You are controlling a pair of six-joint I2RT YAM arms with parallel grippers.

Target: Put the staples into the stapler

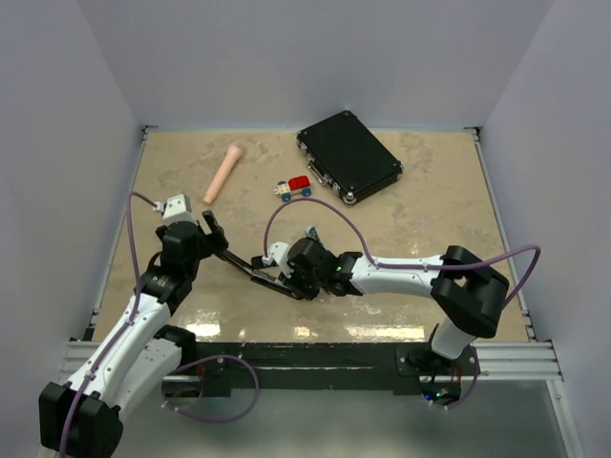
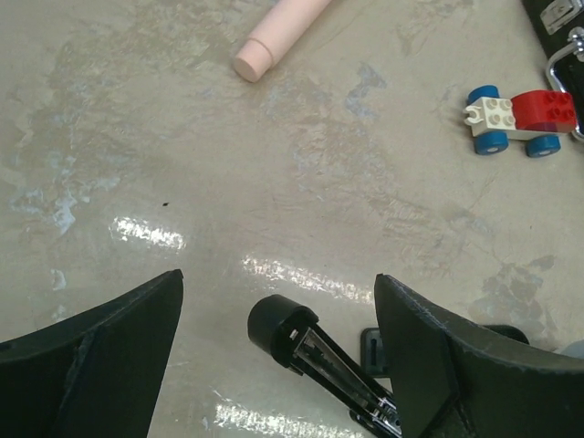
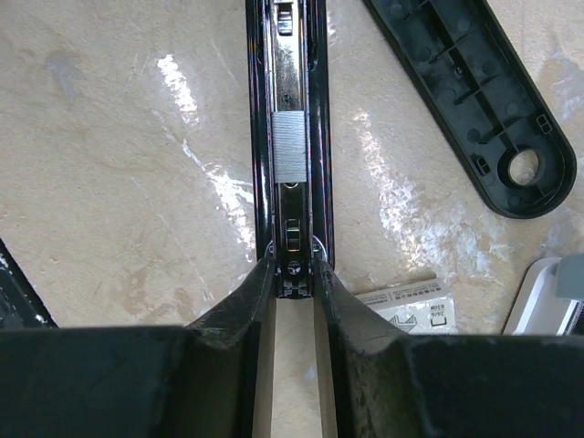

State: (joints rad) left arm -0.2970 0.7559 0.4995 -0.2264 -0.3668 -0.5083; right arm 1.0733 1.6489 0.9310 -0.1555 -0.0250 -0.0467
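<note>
The black stapler [image 1: 250,269] lies opened between the two arms. In the right wrist view its metal magazine [image 3: 290,82] runs away from me, and the silvery staples [image 3: 290,146] sit in its channel. My right gripper [image 3: 292,274] is shut on the magazine's near end. The stapler's black plastic part [image 3: 474,100] lies splayed out to the right. My left gripper [image 2: 278,351] is open, its fingers [image 2: 119,351] on either side of the stapler's rounded black end [image 2: 276,326], not touching it. A small white staple box [image 3: 411,306] lies beside the right fingers.
A pink cylinder [image 1: 222,174], a small toy car [image 1: 295,188] and a black case [image 1: 348,156] lie at the far side of the table. The cylinder [image 2: 274,36] and car [image 2: 516,119] also show ahead of the left gripper. Walls enclose the table.
</note>
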